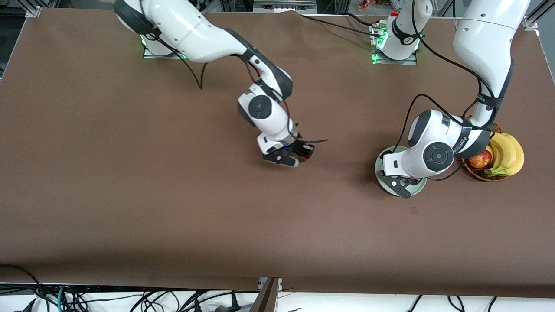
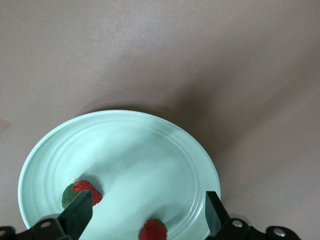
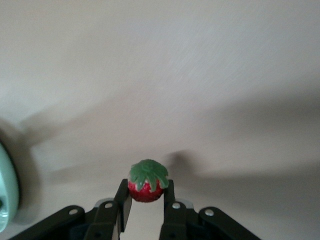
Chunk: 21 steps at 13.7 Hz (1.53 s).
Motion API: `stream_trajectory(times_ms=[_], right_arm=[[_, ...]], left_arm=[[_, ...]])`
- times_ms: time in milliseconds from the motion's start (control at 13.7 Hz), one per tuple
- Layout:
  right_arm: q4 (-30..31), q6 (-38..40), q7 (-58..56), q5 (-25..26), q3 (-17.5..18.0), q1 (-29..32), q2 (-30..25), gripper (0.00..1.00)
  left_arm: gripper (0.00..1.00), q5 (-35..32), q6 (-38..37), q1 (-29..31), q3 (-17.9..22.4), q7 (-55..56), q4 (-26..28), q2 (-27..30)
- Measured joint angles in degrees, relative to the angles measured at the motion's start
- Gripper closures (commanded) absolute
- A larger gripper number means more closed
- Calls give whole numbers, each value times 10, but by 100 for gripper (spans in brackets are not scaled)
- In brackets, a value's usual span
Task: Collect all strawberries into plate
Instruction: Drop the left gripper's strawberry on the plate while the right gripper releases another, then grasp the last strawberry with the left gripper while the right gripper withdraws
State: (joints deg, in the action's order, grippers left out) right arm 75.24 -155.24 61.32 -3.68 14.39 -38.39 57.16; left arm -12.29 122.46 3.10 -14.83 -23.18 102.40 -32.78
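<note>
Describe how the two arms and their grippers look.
Both arms have glossy white shells with black joint bands, round grey caps and loose black cables. Green lights glow at their bases. The left gripper and right gripper are black, with bolted two-finger jaws.

1. This is a robotics lab, not a home or kitchen.
2. 2 white Franka arms are bolted to metal base plates (image 1: 393, 58) with green lights on a bench (image 1: 130, 182) covered in plain brown sheeting.
3. Aluminium frame rails (image 1: 32, 8) stand at the bench corners.
4. Loose black cables (image 1: 86, 299) tangle along the bench edge nearest the front camera.
</note>
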Motion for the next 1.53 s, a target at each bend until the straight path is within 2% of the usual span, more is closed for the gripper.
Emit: stream_trajectory(times_ms=[73,292,365,658,877,1023,1169,1388,1462,1535], right_arm=[[-9,-18,6,0,0,-8,16,0],[-32,-17,6,23,-3,-2,19,0],[-40,14,4,32,-4,10,7,0],[-54,229,-83,43,-6,92,-83,0],[-54,377,-183,47,-10,159,-136,0],[-52,459,-270,48,-13,212,-164,0],[-39,522,-376,50,-24,263,-196,0],[-7,584,-522,50,-78,295,-260,0],[3,604,-555,50,-95,300,-286,0],[12,630,-577,50,-105,307,-313,0]], left_arm=[[0,0,0,0,0,0,0,0],[0,7,0,0,-6,3,0,0],[0,27,0,0,-9,4,1,0],[0,98,2,-3,-28,27,3,0],[0,101,43,-19,-73,162,21,0],[0,101,70,-54,-80,256,35,-1],[0,101,121,-88,-80,341,61,-3],[3,101,257,-102,-79,407,131,-27],[23,101,279,-101,-76,410,141,-33],[58,101,284,-99,-75,410,142,-35]])
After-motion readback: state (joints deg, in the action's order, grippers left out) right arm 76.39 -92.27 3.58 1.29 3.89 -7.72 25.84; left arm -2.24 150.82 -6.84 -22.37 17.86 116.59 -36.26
